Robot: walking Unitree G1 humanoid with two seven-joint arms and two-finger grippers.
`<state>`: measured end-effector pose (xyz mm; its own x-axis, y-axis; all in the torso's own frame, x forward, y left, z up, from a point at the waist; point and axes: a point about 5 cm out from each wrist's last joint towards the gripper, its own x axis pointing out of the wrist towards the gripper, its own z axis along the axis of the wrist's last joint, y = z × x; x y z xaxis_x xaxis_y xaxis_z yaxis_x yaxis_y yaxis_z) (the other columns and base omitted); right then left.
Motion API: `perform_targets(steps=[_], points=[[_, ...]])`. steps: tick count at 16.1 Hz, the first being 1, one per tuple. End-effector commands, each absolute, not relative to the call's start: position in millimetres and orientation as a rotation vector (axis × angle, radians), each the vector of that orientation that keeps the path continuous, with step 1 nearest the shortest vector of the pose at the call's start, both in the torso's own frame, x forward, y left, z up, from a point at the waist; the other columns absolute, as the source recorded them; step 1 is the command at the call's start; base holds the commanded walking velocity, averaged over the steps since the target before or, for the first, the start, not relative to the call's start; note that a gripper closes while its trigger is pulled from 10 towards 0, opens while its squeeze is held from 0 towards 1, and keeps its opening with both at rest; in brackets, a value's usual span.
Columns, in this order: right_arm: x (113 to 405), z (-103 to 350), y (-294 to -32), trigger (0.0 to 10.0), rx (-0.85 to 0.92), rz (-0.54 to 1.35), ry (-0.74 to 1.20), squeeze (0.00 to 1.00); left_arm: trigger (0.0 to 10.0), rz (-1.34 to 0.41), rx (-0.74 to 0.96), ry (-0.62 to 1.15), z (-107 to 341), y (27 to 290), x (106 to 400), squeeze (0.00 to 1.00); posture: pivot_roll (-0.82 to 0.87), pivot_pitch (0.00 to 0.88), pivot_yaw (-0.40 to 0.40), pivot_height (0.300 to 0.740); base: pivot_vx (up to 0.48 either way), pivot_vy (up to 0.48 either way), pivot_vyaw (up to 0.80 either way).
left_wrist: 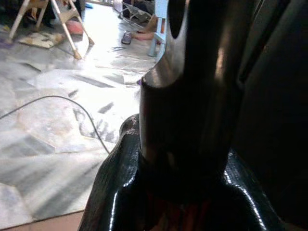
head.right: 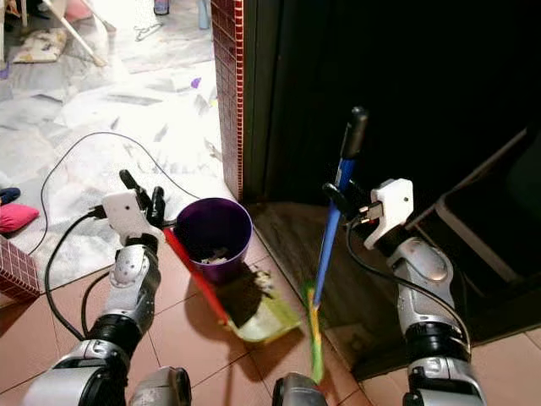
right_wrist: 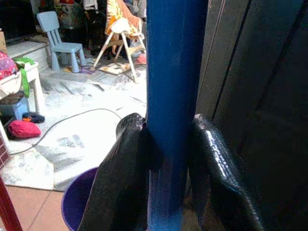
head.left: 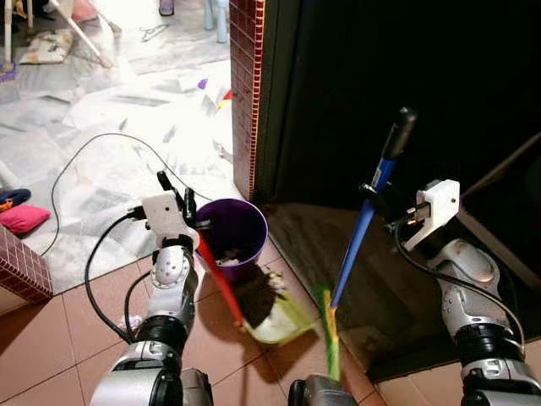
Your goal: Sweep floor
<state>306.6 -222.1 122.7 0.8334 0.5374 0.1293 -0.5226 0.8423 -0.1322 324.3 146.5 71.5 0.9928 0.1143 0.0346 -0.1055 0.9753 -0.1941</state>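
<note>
Standing nearly upright on the terracotta tile floor (head.left: 51,338), a broom (head.left: 365,222) with a blue shaft, black top grip and green bristles sits just in front of a dark doorway. The right claw (head.left: 378,201) is clenched around the blue shaft; the right wrist view shows both black fingers (right_wrist: 120,168) pressed against it.

Just left of the bristles lies a green dustpan (head.left: 275,315) with a red handle (head.left: 218,277). The left claw (head.left: 180,203) grasps the upper end of that handle, fingers closed on it. A small clump of grey debris sits in the pan, so a little of the sweeping looks done. What seems left is emptying the pan and checking the floor for stray bits.

Beside the pan, touching or nearly touching its back edge, stands a purple bucket (head.left: 230,233). It holds a few pale scraps at the bottom and is otherwise mostly empty.

Behind the bucket rises a red tiled pillar (head.left: 243,93). Beyond it stretches a pale marble floor (head.left: 101,144) with a black cable (head.left: 93,148) looping across it, and a pink cushion (head.left: 21,217) lies at the far left.
</note>
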Motion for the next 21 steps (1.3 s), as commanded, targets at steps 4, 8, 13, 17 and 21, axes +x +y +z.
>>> perform_targets(steps=[4,8,13,17,21], points=[[302.1,134.1,-262.7,10.0,-0.315,0.421,-0.18,0.0,10.0,0.079,-0.293,-0.163,92.7,138.3,329.2,0.0,-0.26,0.0,-0.075,0.74,0.0,0.0,0.0],[280.9,117.5,-288.2,10.0,-0.354,0.297,-0.118,0.0,10.0,0.04,-0.482,-0.182,101.0,131.5,337.4,0.0,-0.3,0.0,-0.06,0.74,0.0,0.0,0.0],[280.4,115.5,-284.8,10.0,-0.353,0.278,-0.135,0.0,10.0,-0.081,-0.583,-0.239,120.5,111.6,345.0,0.0,-0.31,0.0,-0.047,0.74,0.0,0.0,0.0],[282.0,113.9,-280.9,10.0,-0.354,0.288,-0.136,0.0,10.0,-0.079,-0.557,-0.292,128.1,117.1,345.2,0.0,-0.31,0.0,-0.052,0.74,0.0,0.0,0.0],[282.7,117.8,-284.3,10.0,-0.374,0.29,-0.139,0.0,10.0,-0.074,-0.562,-0.298,128.6,117.3,346.1,0.0,-0.33,0.0,-0.058,0.74,0.0,0.0,0.0]])
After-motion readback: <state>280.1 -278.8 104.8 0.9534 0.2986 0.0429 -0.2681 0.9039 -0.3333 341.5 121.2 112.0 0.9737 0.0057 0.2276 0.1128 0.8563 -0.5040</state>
